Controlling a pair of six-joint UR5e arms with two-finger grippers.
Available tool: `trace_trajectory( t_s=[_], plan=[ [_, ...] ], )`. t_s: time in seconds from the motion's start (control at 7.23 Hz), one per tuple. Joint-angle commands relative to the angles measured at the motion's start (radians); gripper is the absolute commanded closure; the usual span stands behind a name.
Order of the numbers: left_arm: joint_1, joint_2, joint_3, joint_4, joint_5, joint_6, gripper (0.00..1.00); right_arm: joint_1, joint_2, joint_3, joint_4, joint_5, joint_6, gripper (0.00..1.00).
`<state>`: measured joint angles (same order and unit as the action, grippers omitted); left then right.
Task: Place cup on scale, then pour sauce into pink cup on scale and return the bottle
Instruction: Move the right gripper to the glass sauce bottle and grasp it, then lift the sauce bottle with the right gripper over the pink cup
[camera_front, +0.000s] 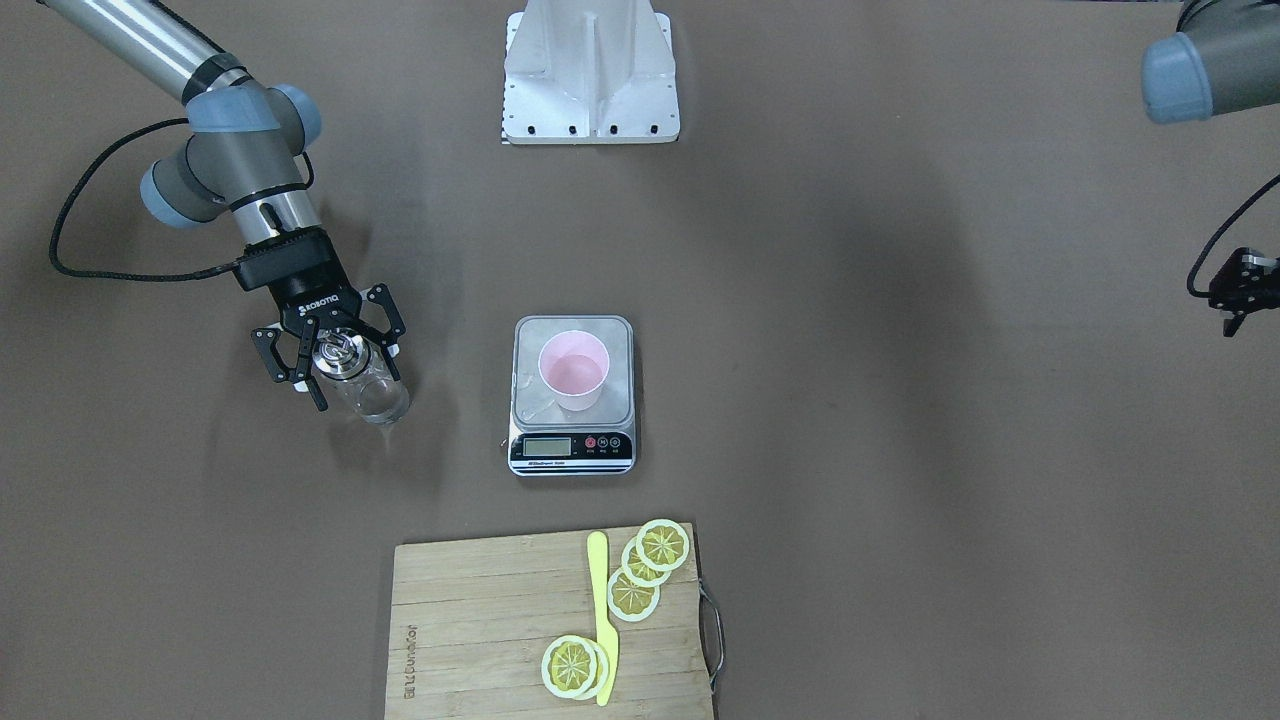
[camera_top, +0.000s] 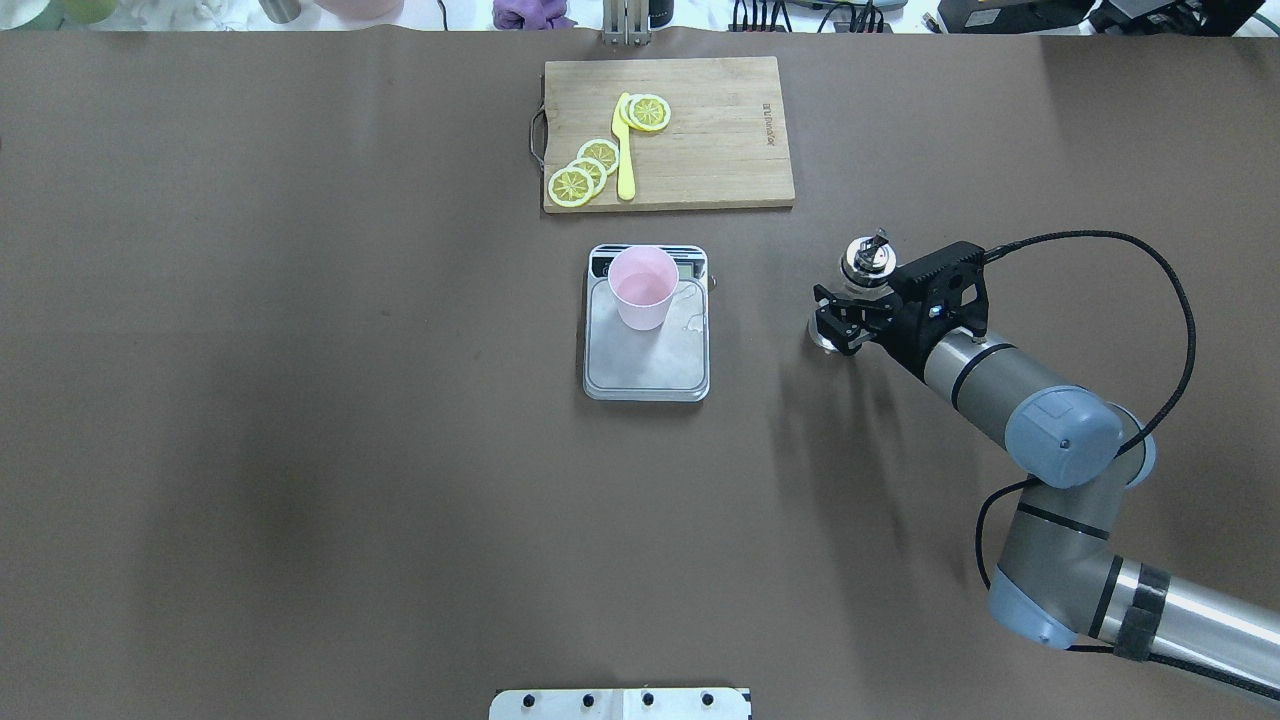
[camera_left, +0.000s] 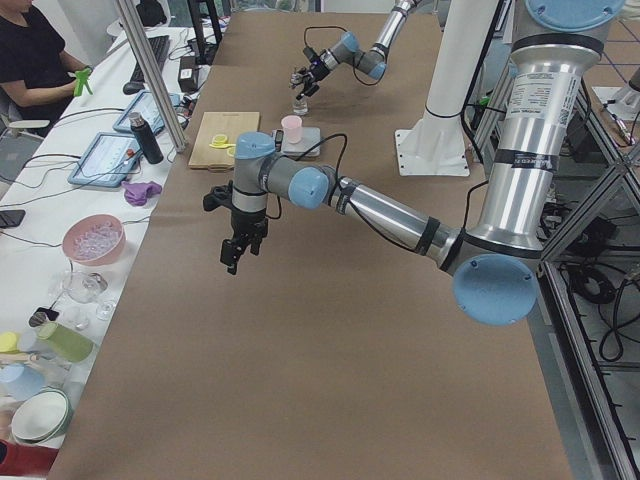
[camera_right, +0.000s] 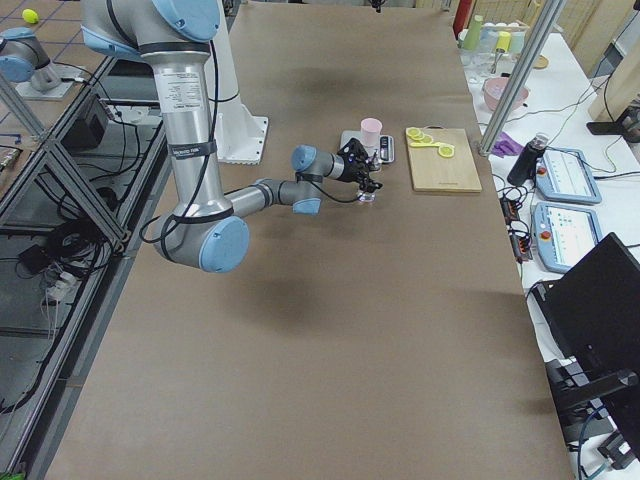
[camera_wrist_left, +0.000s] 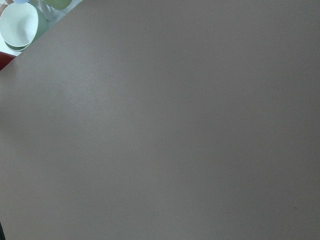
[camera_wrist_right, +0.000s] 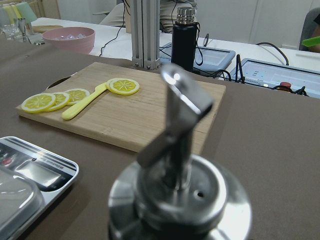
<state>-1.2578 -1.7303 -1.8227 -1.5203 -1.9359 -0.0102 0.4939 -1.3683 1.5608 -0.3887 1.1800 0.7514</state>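
The pale pink cup (camera_front: 572, 372) stands upright on the silver platform of the scale (camera_front: 528, 408), also in the overhead view (camera_top: 642, 287). The clear glass bottle (camera_front: 375, 398) with its silver pour-spout cap (camera_top: 866, 257) stands upright on the table to the robot's right of the scale. My right gripper (camera_front: 345, 368) is around the bottle's upper body, its fingers spread on either side. The cap fills the lower middle of the right wrist view (camera_wrist_right: 180, 200). My left gripper (camera_front: 1238, 295) hangs far off to the robot's left, over bare table, with only part of it showing.
A wooden cutting board (camera_top: 720, 150) with lemon slices (camera_top: 585, 172) and a yellow knife (camera_top: 625, 150) lies beyond the scale. A small wet patch (camera_top: 690, 318) is on the scale platform. The robot's white base (camera_front: 592, 75) is at the near table edge.
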Motion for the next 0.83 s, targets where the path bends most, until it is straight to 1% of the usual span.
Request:
trace_trajectory(
  t_s=[0.0, 0.14, 0.28, 0.42, 0.55, 0.69],
  plan=[
    [0.0, 0.0, -0.001, 0.002, 0.0, 0.001, 0.01, 0.0, 0.002, 0.004, -0.002, 0.007, -0.007, 1.0],
    [0.0, 0.0, -0.003, 0.002, 0.0, -0.001, 0.01, 0.017, 0.002, 0.019, -0.01, 0.012, -0.007, 1.0],
    [0.0, 0.002, -0.001, 0.003, 0.0, -0.001, 0.01, 0.079, 0.003, 0.084, -0.089, 0.074, -0.009, 1.0],
    [0.0, 0.002, -0.001, 0.003, 0.0, 0.001, 0.01, 0.141, 0.006, 0.229, -0.328, 0.143, -0.044, 1.0],
    [0.0, 0.002, -0.001, 0.003, 0.0, 0.001, 0.01, 0.144, 0.096, 0.357, -0.628, 0.138, -0.182, 1.0],
    [0.0, 0.003, 0.0, 0.002, -0.002, 0.001, 0.01, 0.132, 0.224, 0.423, -0.915, 0.097, -0.226, 1.0]
  ],
)
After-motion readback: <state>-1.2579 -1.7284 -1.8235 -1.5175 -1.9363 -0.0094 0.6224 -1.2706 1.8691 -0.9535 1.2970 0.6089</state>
